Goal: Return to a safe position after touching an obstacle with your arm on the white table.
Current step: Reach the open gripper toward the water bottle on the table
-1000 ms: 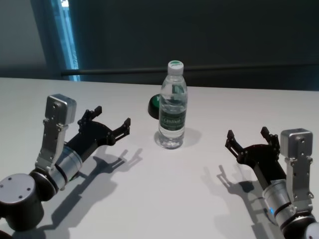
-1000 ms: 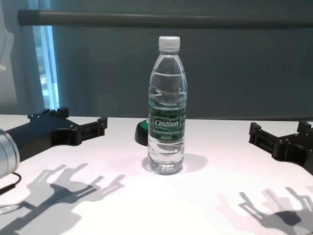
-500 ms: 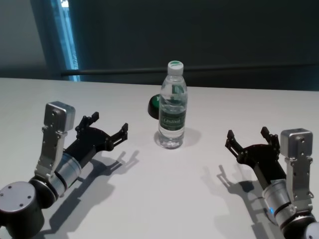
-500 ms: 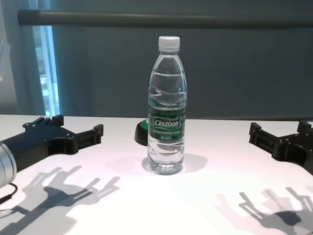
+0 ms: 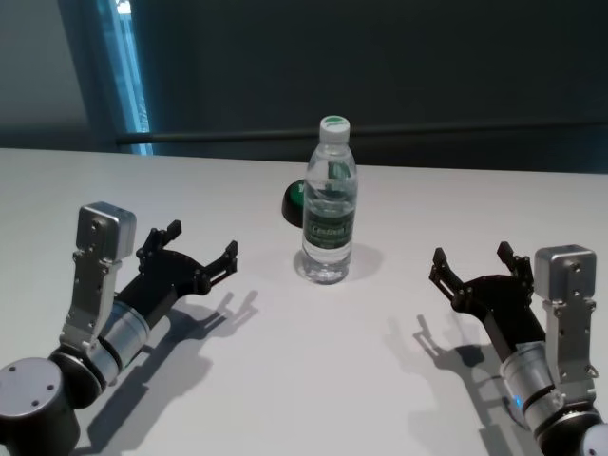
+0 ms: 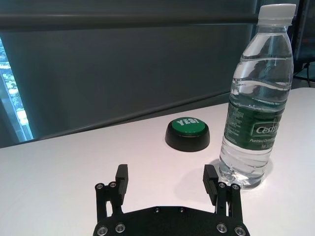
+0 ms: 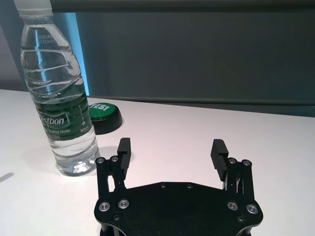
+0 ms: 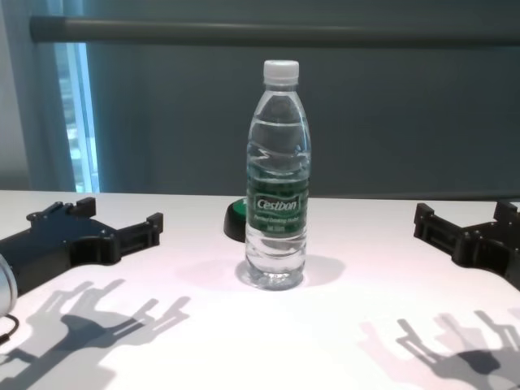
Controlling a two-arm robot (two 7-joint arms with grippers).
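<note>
The obstacle, a clear water bottle [image 5: 329,214] with a white cap and a green label, stands upright in the middle of the white table [image 5: 313,370]. It also shows in the chest view [image 8: 278,187], the left wrist view [image 6: 256,103] and the right wrist view [image 7: 61,98]. My left gripper [image 5: 201,239] is open and empty, low over the table, left of the bottle and apart from it. My right gripper [image 5: 471,255] is open and empty, right of the bottle and apart from it.
A low black round button with a green top [image 5: 294,201] sits just behind the bottle on its left side, also seen in the left wrist view [image 6: 187,132]. A dark wall with a rail runs behind the table's far edge.
My left arm has drawn back to the left and toward my body, away from the bottle. The bottle and the right arm have not moved.
</note>
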